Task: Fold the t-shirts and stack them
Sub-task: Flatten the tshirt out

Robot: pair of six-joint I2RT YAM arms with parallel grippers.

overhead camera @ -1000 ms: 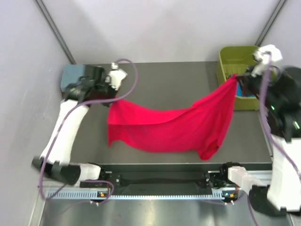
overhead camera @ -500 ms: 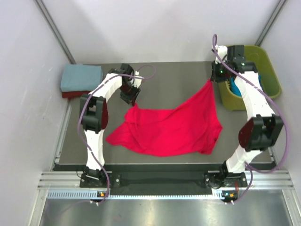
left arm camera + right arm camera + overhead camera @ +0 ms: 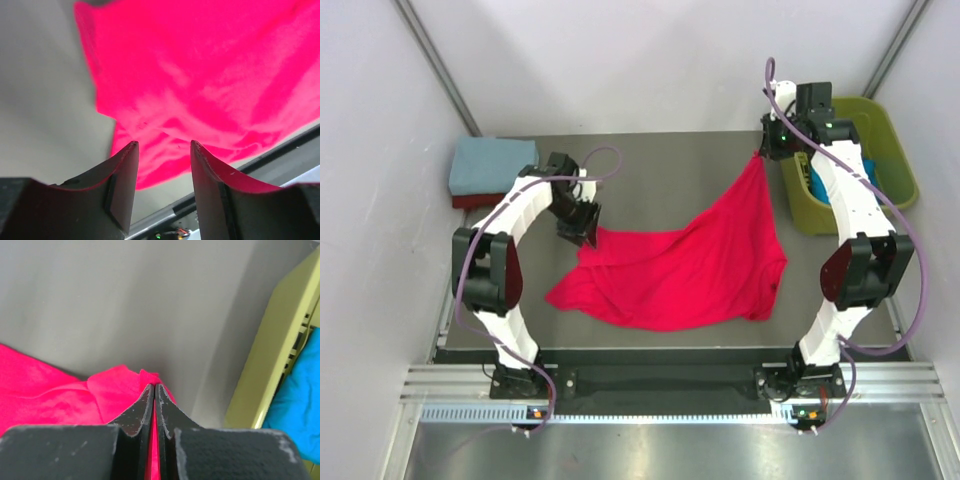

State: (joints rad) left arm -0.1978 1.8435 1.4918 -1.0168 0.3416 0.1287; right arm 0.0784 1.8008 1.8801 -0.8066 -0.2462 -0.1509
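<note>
Grey table: limp red shirt beside tub, best held by corners; right gripper pinches one, left gripper spread.

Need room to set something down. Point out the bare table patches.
Bare table runs along the far edge, bordered by the folded stack, the olive-green tub and the red t-shirt. The centre is crowded: the shirt sprawls there, pinched by the right claw, left claw open over it.
</note>
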